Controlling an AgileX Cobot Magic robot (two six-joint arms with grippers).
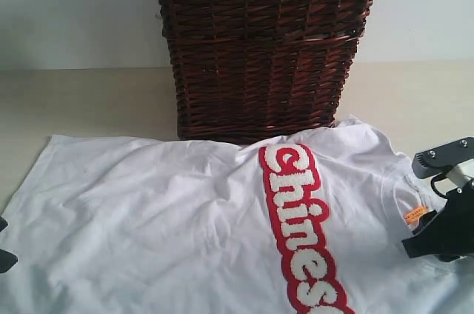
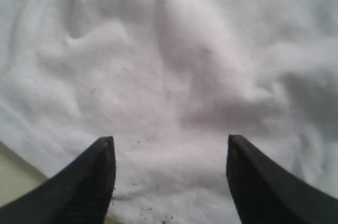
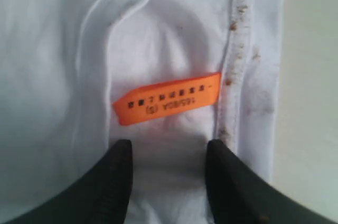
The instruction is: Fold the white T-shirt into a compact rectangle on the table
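Note:
The white T-shirt (image 1: 170, 218) lies spread face up on the table (image 1: 89, 99), its red-outlined letters (image 1: 300, 225) running down the middle. My right gripper (image 1: 415, 244) sits at the collar beside the orange neck tag (image 1: 415, 215). In the right wrist view that gripper (image 3: 168, 152) is open, its jaws apart just below the tag (image 3: 166, 98), with collar fabric lying between them. My left gripper (image 1: 3, 244) shows only as dark tips at the shirt's left edge. In the left wrist view it (image 2: 170, 147) is partly open over rumpled white cloth (image 2: 174, 76).
A dark brown wicker basket (image 1: 263, 47) stands right behind the shirt, touching its far edge. Bare table shows left and right of the basket, beside the collar (image 3: 311, 102), and at the shirt's hem (image 2: 13, 182).

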